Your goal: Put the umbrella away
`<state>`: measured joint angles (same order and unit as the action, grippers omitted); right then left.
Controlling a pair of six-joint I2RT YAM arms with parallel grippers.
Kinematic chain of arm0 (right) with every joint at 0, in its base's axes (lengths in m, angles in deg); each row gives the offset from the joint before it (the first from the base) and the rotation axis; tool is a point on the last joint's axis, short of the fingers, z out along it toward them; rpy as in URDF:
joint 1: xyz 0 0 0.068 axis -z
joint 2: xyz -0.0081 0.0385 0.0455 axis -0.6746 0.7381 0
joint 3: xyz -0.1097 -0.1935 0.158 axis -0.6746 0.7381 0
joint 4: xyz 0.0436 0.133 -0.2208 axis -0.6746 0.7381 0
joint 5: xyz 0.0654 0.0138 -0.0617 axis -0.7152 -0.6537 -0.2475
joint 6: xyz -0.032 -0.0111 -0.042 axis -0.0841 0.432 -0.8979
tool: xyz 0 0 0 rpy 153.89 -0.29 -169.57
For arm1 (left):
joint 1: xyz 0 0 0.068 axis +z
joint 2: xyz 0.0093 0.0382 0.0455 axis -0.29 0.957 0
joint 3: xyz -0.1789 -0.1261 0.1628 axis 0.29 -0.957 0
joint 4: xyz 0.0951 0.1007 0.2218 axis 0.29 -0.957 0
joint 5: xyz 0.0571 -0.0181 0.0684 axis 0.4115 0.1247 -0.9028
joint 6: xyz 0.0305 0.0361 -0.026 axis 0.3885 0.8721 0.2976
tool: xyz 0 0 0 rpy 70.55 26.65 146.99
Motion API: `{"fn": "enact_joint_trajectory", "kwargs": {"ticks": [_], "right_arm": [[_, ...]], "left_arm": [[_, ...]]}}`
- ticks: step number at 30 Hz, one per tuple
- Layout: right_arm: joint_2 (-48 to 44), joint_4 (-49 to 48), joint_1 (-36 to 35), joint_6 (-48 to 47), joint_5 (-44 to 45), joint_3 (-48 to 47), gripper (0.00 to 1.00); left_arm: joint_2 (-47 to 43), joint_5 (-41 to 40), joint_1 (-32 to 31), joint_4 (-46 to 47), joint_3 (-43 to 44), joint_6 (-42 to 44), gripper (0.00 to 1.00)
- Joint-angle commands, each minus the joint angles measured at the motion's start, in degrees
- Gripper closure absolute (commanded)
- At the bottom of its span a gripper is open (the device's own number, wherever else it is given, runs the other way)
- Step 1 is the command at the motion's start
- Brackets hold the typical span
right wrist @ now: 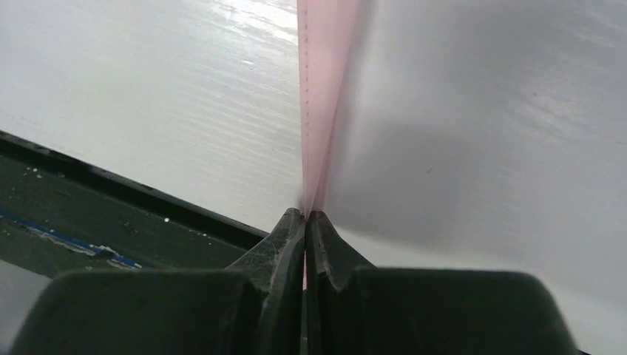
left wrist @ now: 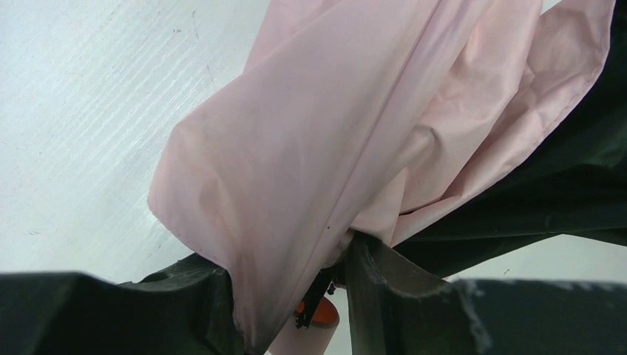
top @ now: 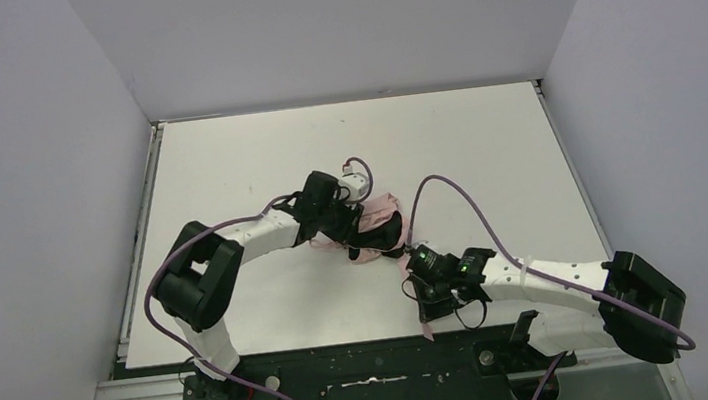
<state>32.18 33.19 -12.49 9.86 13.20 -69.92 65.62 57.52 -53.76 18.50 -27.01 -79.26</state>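
The umbrella lies on the table near its middle. The left gripper sits at the umbrella's left side, with a fold of canopy bunched between its jaws and spreading ahead of them and to their right. The table surface shows ahead to their left. The right gripper sits nearer the arms' edge of the table, slightly right of the bundle. The strap is pinched between its jaws and runs straight ahead of them. The table's edge rail lies left of those jaws.
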Motion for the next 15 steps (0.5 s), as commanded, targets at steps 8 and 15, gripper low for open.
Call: {"fn": "enact_joint_trajectory", "kwargs": {"ticks": [8,15], "right_arm": [[-1.4,4.9,-2.0,-1.4,5.7,-1.4,0.91],[-4.7,2.0,-2.2,-2.0,1.5,-0.2,0.81]], "left_arm": [[-2.7,-6.6,-3.4,10.0,-7.7,8.8,1.00],[-3.5,-4.8,-3.6,11.2,-8.8,10.0,1.00]]}}
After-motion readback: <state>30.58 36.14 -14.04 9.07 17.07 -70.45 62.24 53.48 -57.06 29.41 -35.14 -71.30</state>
